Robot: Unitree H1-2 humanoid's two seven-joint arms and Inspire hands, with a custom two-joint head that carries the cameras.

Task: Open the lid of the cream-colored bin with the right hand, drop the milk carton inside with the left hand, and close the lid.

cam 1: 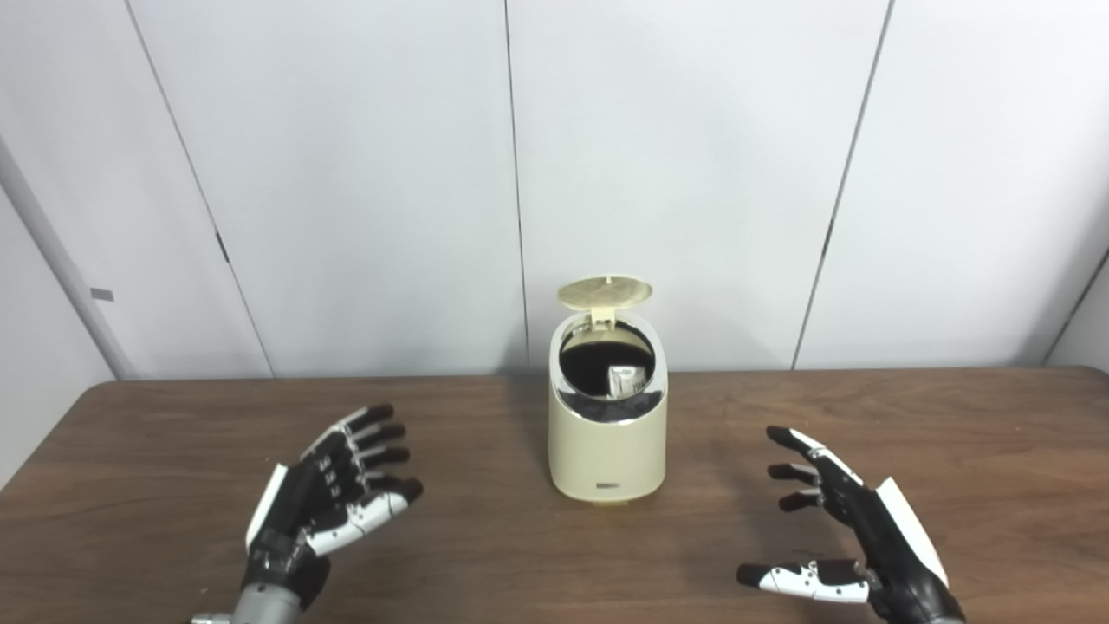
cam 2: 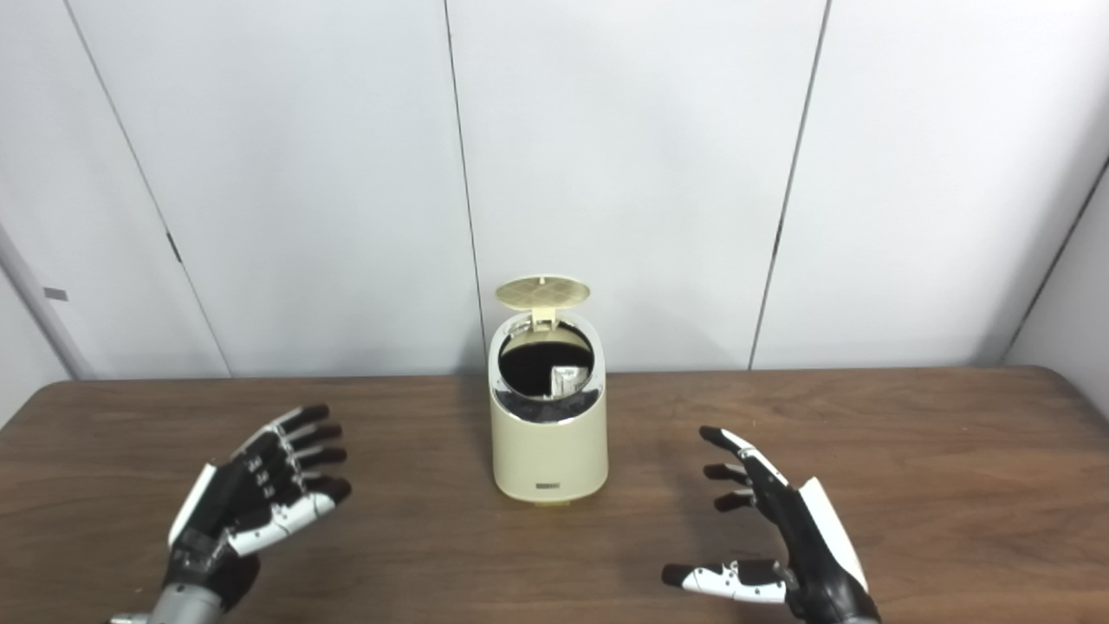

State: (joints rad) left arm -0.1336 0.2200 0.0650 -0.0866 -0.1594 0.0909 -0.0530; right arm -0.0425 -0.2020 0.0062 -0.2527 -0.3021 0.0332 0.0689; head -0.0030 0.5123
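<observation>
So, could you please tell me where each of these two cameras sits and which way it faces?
Left eye view: on the head, left of its twin, looking forward and down at the table; both hands enter from below.
Right eye view: on the head, slightly right, same aim; the bin appears further left.
Shared: the bin with its lid up, the carton inside, left hand and right hand open.

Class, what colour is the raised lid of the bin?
Cream, like the bin; the lid shows best in the left eye view.

Two head cams side by side, facing fwd-down over table point(cam 1: 173, 416), same scene, slight offset.
</observation>
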